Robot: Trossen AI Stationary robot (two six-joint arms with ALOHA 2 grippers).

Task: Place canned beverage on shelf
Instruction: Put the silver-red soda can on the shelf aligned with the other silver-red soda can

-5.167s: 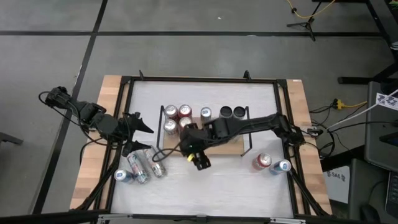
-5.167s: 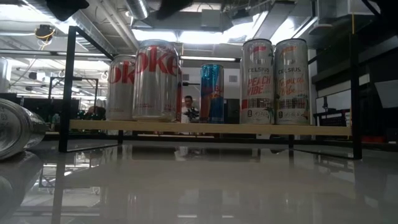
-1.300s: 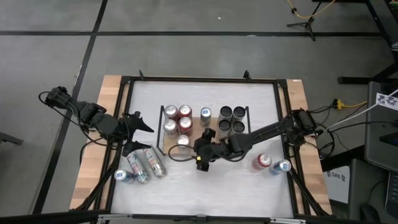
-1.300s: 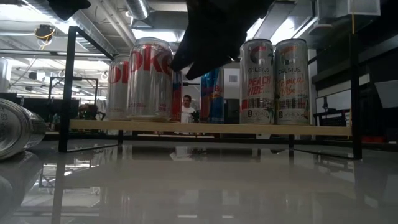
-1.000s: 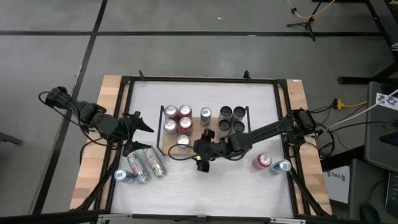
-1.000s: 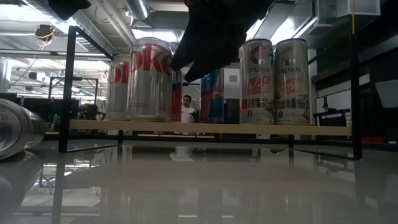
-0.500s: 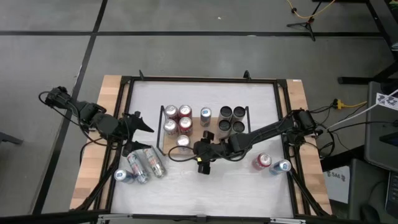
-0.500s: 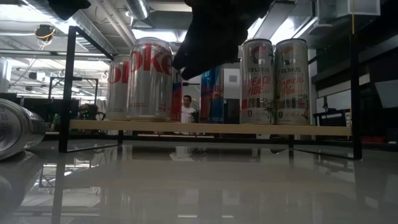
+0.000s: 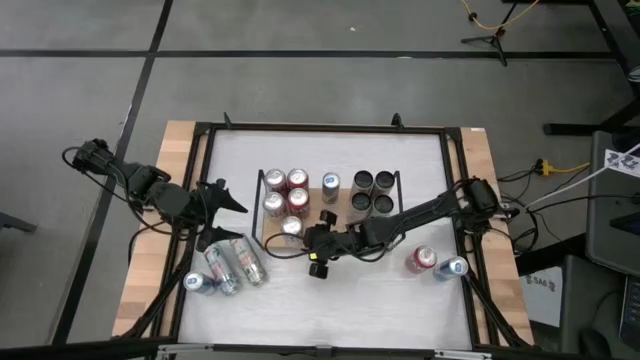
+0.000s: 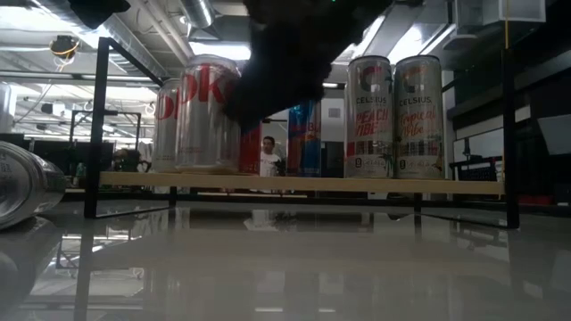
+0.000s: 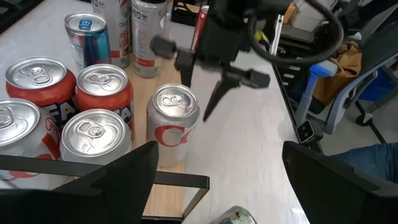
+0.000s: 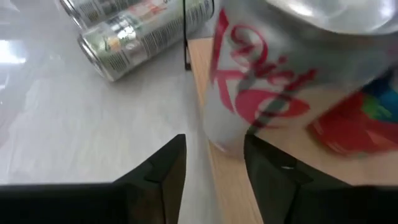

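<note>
A: Where's the can?

B: Diet Coke can stands upright on the shelf, front row, at the board's counter-side edge. Right gripper sits just beside it over the counter. The right wrist view shows the fingers narrow and nothing between them, the can just ahead.

A: Left arm?

B: Left gripper waits at the counter's left side, fingers spread wide, empty. Two cans lie on their sides near it; a blue-topped can is further forward.

A: Handling?

B: Thin aluminium, smooth and slick, probably dents if squeezed hard. Weight depends on fill, can't tell. Best grip looks like mid-body, across the width. On the edge like that, a nudge could tip it off.

A: Surface, room?

B: Glossy white counter with black frame, reflective, so the cans lying flat may roll. Shelf is a light wooden board with black end rails, nine other cans standing on it. Two more cans stand at the counter's right. Lab space beyond, a person far off in the low view.
</note>
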